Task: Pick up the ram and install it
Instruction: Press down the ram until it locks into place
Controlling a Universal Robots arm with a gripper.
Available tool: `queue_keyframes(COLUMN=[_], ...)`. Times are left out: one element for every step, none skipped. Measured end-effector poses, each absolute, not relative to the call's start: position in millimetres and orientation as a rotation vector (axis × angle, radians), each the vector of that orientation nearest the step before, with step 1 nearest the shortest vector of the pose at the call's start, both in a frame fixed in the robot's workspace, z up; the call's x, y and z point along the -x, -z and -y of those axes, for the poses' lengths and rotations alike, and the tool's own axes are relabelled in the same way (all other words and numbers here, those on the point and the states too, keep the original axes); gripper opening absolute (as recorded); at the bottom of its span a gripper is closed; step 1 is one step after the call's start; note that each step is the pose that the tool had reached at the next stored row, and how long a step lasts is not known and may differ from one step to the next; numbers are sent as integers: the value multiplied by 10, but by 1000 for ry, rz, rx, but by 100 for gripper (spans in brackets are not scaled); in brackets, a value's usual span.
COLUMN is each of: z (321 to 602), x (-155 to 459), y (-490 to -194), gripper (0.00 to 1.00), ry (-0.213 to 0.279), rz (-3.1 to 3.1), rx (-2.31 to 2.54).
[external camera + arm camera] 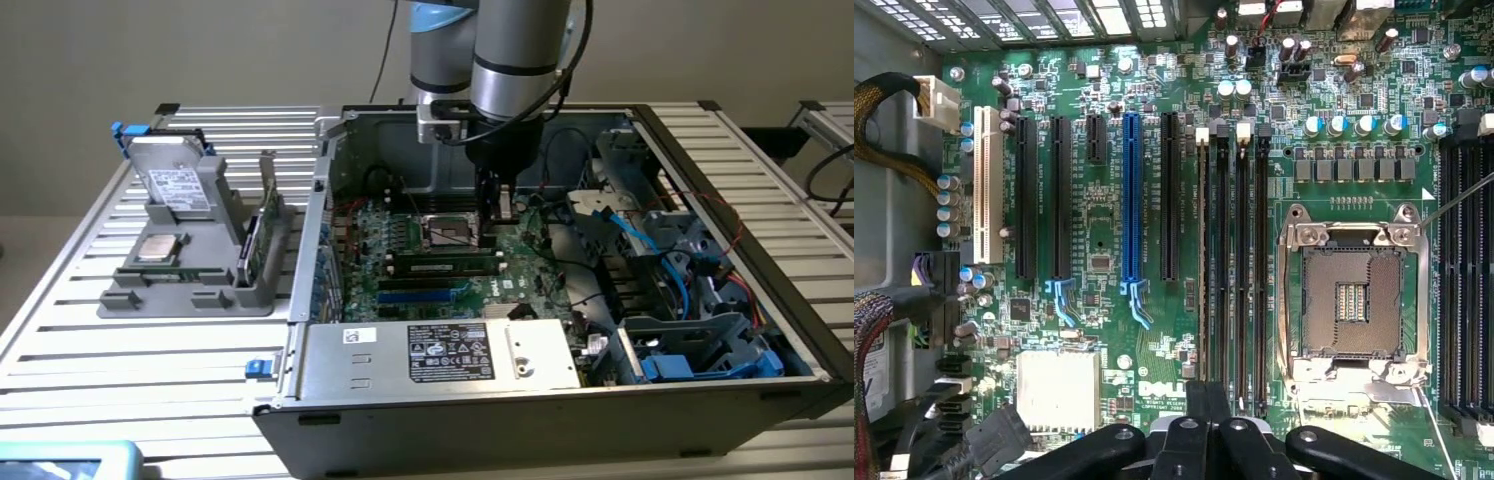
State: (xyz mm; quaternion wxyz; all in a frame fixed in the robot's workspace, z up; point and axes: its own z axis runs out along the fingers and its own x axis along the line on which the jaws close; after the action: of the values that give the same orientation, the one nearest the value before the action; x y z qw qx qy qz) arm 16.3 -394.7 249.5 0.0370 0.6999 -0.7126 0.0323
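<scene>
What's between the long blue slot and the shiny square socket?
In the wrist view: one black card slot, then a row of thin black memory slots, between the long blue slot and the square silver socket.

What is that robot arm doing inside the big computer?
A robot arm is working inside the open computer case. Its gripper is shut and hangs just above the green motherboard, right beside the empty processor socket. A ram stick sits along one of the long slots next to that socket, and the gripper is over one end of it. I can't tell if it is touching the stick.
</scene>
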Motion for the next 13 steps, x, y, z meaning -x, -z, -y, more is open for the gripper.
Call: queue_keyframes(z=[3947,3948,3947,3947,3947,3945,3941,3932,3919,3907,3896,3888,3886], x=[-163,-163,-155,-141,-125,-106,-93,-90,-89,-88,-88,-88,-88], y=[-2494,-2494,-2488,-2484,-2478,-2469,-2459,-2449,-2439,-2428,-2419,-2411,-2405], gripper=[11,11,11,11,11,11,11,11,11,11,11,11,11], ry=[-99,-99,-99,-100,-102,-104,-108,-111,-113,-115,-117,-120,-126], rz=[2187,2187,2187,2187,2186,2186,2185,2185,2185,2185,2184,2183,2181], rx=[-2149,-2148,-2149,-2148,-2148,-2147,-2146,-2146,-2146,-2145,-2144,-2143,-2140])
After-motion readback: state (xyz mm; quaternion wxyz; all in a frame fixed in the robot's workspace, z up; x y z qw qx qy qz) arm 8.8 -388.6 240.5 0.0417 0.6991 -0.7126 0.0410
